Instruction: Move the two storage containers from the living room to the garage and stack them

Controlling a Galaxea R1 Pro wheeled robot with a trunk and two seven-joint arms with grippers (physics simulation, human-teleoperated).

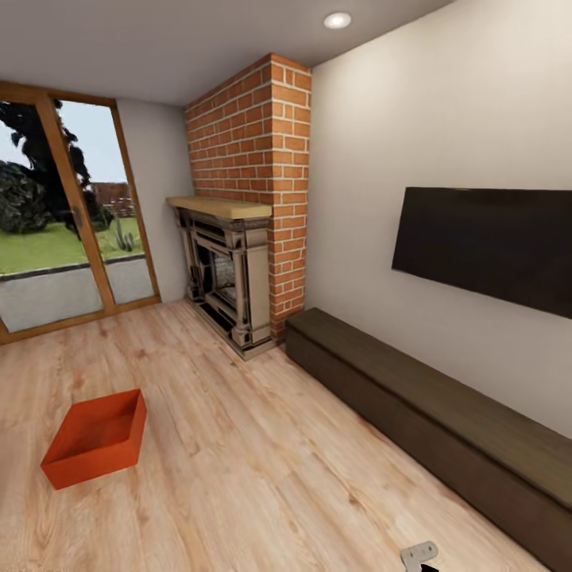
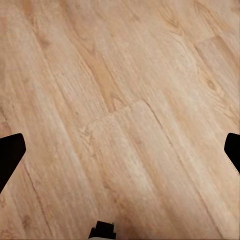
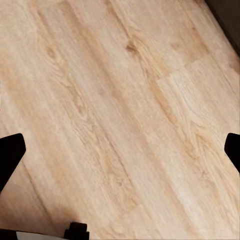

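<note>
You're in the living room, and one red-orange container (image 1: 97, 435) sits open-top on the wood-plank floor (image 1: 262, 469), off to the left of your view and well apart from the brick fireplace (image 1: 238, 262) and the long dark chest (image 1: 445, 421) under the wall screen (image 1: 488, 246). The second container I can't spot from here.

Both wrist cameras look straight down at bare planks. Left claw (image 2: 120, 150): its dark fingers (image 2: 10, 155) sit wide at the picture's edges, spread and holding nothing. Right claw (image 3: 120, 150): the same, fingers (image 3: 10, 152) parted, nothing between them.

Now, about that bin. It looks empty, with thin plain walls, so I'd judge it light but a bit flexible at the rim. A one-sided pinch may tilt or twist it. The smooth walls could slip too. My bet is one claw on each short end, gripping over the rim, with one finger inside and one outside, so it lifts level. You'll need to roll closer and turn left first; it's out of reach for now.
</note>
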